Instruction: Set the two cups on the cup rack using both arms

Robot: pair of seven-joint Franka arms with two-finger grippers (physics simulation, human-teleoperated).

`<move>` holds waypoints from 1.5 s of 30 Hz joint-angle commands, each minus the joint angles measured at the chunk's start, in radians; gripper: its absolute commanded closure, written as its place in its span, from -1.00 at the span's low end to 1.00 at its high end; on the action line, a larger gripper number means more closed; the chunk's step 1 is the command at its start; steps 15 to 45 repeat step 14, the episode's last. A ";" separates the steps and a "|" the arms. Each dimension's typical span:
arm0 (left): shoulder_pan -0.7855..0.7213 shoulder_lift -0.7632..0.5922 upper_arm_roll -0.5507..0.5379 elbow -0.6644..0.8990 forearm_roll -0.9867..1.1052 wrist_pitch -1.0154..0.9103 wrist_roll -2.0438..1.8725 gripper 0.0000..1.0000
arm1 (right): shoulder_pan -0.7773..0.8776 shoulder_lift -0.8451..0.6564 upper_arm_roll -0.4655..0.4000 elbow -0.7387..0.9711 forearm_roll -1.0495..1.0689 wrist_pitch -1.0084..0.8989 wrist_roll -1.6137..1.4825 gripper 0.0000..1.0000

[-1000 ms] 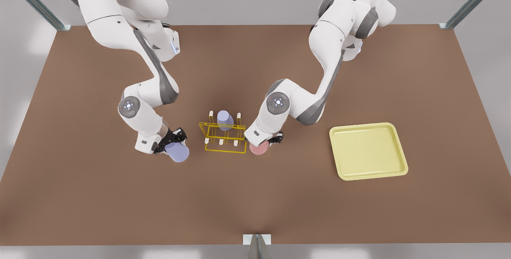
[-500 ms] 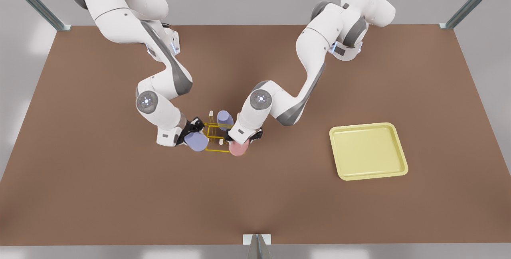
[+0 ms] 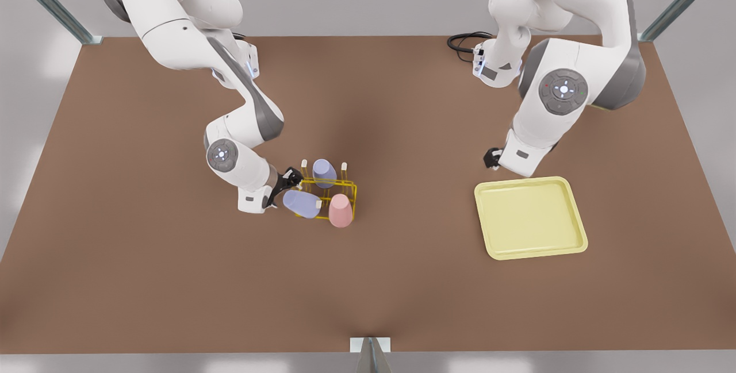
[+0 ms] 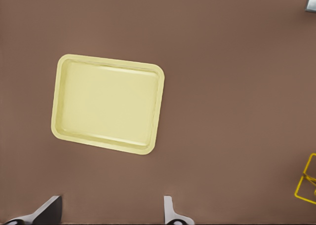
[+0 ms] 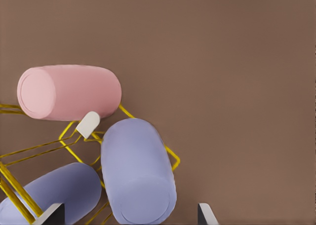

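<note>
Pink cup (image 3: 340, 210) on rack (image 3: 351, 189); right pincer (image 3: 293, 179) beside it

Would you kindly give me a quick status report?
Right hand open at cup rack. Left hand open, waiting by tray. Pink cup on rack; near lavender cup tilted beside it. Nothing blocking.
</note>
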 commanded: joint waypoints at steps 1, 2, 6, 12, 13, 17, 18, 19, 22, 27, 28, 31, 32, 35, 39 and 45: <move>0.016 -0.005 -0.002 -0.004 -0.016 -0.197 0.424 -1.00 | -0.003 -0.004 -0.001 0.041 0.001 -0.077 -0.006 -1.00; 0.019 -0.005 -0.002 -0.004 -0.040 -0.199 0.438 -1.00 | -0.006 -0.007 -0.017 0.153 -0.008 -0.248 0.006 -1.00; 0.039 -0.002 0.000 0.087 -0.077 -0.222 0.550 -1.00 | -0.014 -0.033 -0.367 0.413 -0.222 -0.613 0.004 -1.00; 0.040 0.000 0.000 0.092 -0.073 -0.226 0.546 -1.00 | -0.025 -0.271 -0.498 0.404 -0.184 -0.849 -0.048 -1.00; 0.057 0.000 0.000 0.092 -0.073 -0.226 0.549 -1.00 | -0.025 -0.286 -0.516 0.381 -0.166 -0.846 -0.051 -1.00; 0.062 0.000 0.000 0.092 -0.074 -0.234 0.549 -1.00 | -0.023 -0.304 -0.524 0.353 -0.158 -0.839 -0.049 -1.00; 0.062 0.000 0.000 0.092 -0.074 -0.234 0.549 -1.00 | -0.023 -0.304 -0.524 0.353 -0.158 -0.839 -0.049 -1.00; 0.062 0.000 0.000 0.092 -0.074 -0.234 0.549 -1.00 | -0.023 -0.304 -0.524 0.353 -0.158 -0.839 -0.049 -1.00; 0.062 0.000 0.000 0.092 -0.074 -0.234 0.549 -1.00 | -0.023 -0.304 -0.524 0.353 -0.158 -0.839 -0.049 -1.00; 0.062 0.000 0.000 0.092 -0.074 -0.234 0.549 -1.00 | -0.023 -0.304 -0.524 0.353 -0.158 -0.839 -0.049 -1.00; 0.062 0.000 0.000 0.092 -0.074 -0.234 0.549 -1.00 | -0.023 -0.304 -0.524 0.353 -0.158 -0.839 -0.049 -1.00; 0.062 0.000 0.000 0.092 -0.074 -0.234 0.549 -1.00 | -0.023 -0.304 -0.524 0.353 -0.158 -0.839 -0.049 -1.00; 0.062 0.000 0.000 0.092 -0.074 -0.234 0.549 -1.00 | -0.023 -0.304 -0.524 0.353 -0.158 -0.839 -0.049 -1.00; 0.062 0.000 0.000 0.092 -0.074 -0.234 0.549 -1.00 | -0.023 -0.304 -0.524 0.353 -0.158 -0.839 -0.049 -1.00; 0.062 0.000 0.000 0.092 -0.074 -0.234 0.549 -1.00 | -0.023 -0.304 -0.524 0.353 -0.158 -0.839 -0.049 -1.00; 0.062 0.000 0.000 0.092 -0.074 -0.234 0.549 -1.00 | -0.023 -0.304 -0.524 0.353 -0.158 -0.839 -0.049 -1.00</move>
